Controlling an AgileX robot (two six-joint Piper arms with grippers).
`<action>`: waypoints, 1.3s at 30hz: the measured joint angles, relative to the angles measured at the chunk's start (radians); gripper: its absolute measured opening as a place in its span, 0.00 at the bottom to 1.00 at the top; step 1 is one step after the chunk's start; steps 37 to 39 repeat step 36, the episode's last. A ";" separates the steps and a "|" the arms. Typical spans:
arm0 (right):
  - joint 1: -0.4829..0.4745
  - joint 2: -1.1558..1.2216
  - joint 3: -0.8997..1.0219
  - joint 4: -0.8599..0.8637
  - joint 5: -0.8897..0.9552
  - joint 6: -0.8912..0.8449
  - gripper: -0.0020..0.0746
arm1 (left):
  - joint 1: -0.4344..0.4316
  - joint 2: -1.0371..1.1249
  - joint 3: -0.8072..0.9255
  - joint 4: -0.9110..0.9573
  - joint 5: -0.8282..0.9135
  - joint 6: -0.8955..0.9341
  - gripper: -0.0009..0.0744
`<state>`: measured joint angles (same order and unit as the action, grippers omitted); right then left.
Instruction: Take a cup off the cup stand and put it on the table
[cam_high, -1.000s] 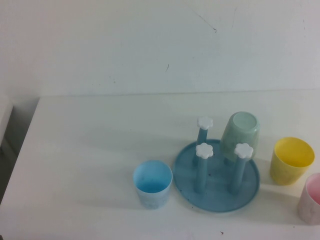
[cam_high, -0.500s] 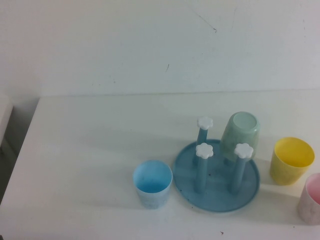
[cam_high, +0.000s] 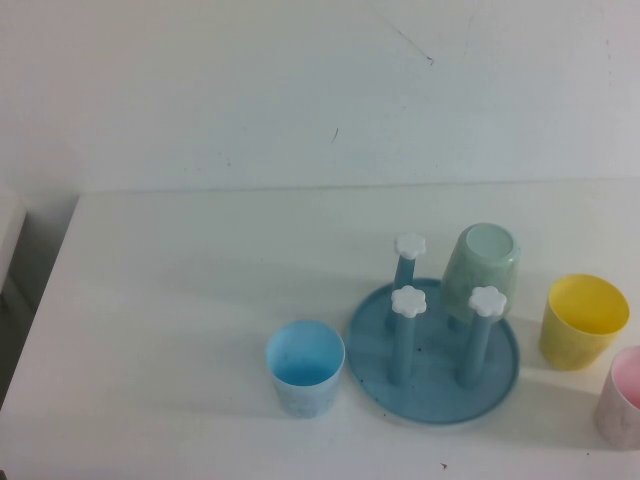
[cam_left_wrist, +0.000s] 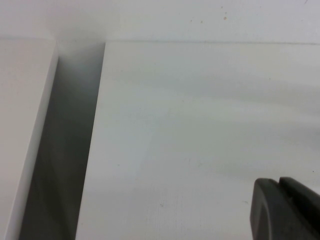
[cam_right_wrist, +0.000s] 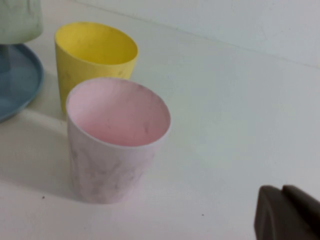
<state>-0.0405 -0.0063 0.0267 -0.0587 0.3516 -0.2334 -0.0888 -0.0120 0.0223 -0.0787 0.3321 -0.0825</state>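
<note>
The cup (cam_high: 305, 367) stands upright, mouth up, on the table (cam_high: 180, 300), just beside the cup stand (cam_high: 433, 375) on its left, apparently not touching the rim. Stand holds three bare pegs with white flower caps (cam_high: 409, 299); a pale green cup (cam_high: 482, 265) sits inverted on the far right peg. Yellow cup (cam_high: 584, 320) and pink cup (cam_high: 622, 397) stand upright right of the stand. Left gripper (cam_left_wrist: 285, 209) low over bare tabletop near the table's left edge, fingers closed, empty. Right gripper (cam_right_wrist: 287, 214) near the pink cup, fingers closed, holding nothing.
</note>
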 joint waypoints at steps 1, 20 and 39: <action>-0.002 -0.002 0.000 0.002 0.000 -0.003 0.02 | 0.000 0.000 0.000 0.000 0.000 -0.001 0.01; -0.002 -0.006 0.000 0.025 0.002 0.032 0.02 | 0.000 0.000 0.000 0.000 0.001 -0.002 0.01; -0.002 -0.006 0.000 0.027 0.002 0.033 0.02 | 0.000 0.000 0.000 0.000 0.001 -0.003 0.01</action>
